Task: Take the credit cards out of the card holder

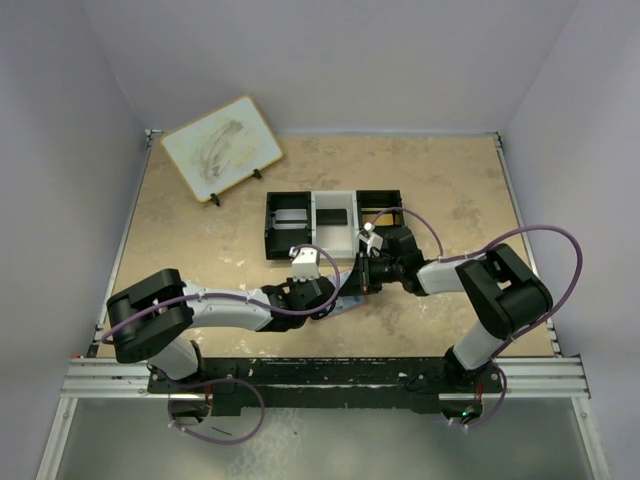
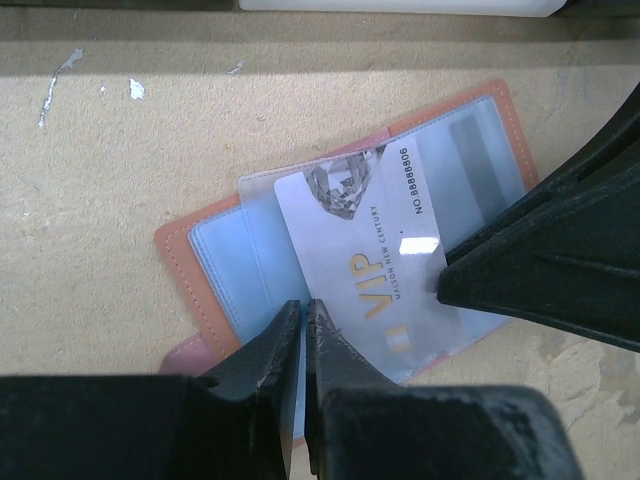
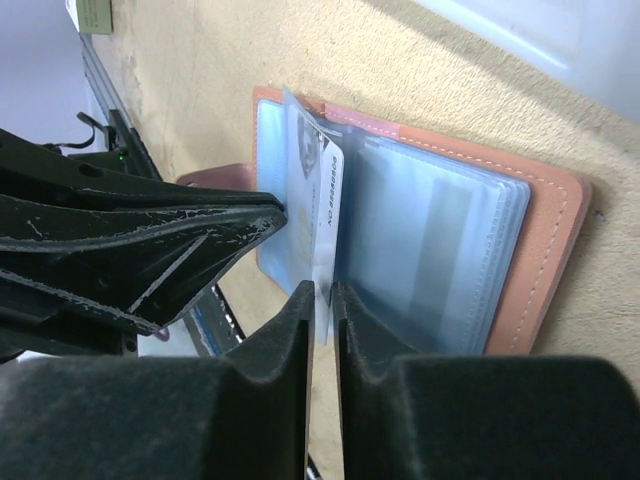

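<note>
Now card holder [image 2: 185, 262] lies open on table [image 2: 90, 180], near tray [image 1: 335, 240]. At holder's near edge, left gripper [image 2: 304, 318] nearly closed, pinching clear sleeve. Opposite, right gripper [image 3: 322, 300] clamped tight on edge of silver VIP credit card [image 2: 365, 255]; card askew across holder.

I'm looking at a tan, mottled tabletop [image 1: 200, 230], scuffed with a few pale marks and walled in white on its left, far and right sides. Near its middle sits a three-compartment tray [image 1: 269, 228], black at both ends and white between. Toward the far left corner a white-and-tan board [image 1: 221, 147] with a wooden rim stands tilted on small dark feet. Just near of the tray, a reddish-brown card holder [image 2: 222, 270] lies open and flat on the tabletop, its clear blue-grey pockets facing up, apart from the tray
</note>
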{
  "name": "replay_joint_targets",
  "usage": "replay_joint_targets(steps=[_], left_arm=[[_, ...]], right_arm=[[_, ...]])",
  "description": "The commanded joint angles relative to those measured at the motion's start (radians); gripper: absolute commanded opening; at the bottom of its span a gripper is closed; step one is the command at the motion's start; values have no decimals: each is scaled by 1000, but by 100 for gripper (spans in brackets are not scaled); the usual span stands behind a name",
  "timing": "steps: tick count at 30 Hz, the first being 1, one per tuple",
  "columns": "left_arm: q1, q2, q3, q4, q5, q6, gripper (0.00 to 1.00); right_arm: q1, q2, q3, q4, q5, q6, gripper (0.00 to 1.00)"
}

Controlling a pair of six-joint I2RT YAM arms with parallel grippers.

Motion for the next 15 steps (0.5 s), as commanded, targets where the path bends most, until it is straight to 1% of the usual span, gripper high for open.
replay_joint_targets(steps=[1,4,9,12,13,14,15], left_arm=[[-4,2,-5,-3,-14,-5,3],[-4,1,-4,-2,-11,-5,2],[-4,-9,-4,-9,-15,-6,2],[-5,-18,-9,-11,-15,-13,2],[-5,-24,-12,-11,-16,-13,2],[-4,-25,-15,-12,-19,-16,2],[-4,-30,-19,-14,-22,-17,2]], right_arm=[[3,-30,-25,142,19,79,19],[24,-8,-14,158,30,92,23],[59,42,-5,241,37,133,22],[59,33,-9,242,74,145,13],[58,23,-10,227,76,145,6],[58,6,-14,206,82,145,1],[58,-19,-19,190,98,146,0]])
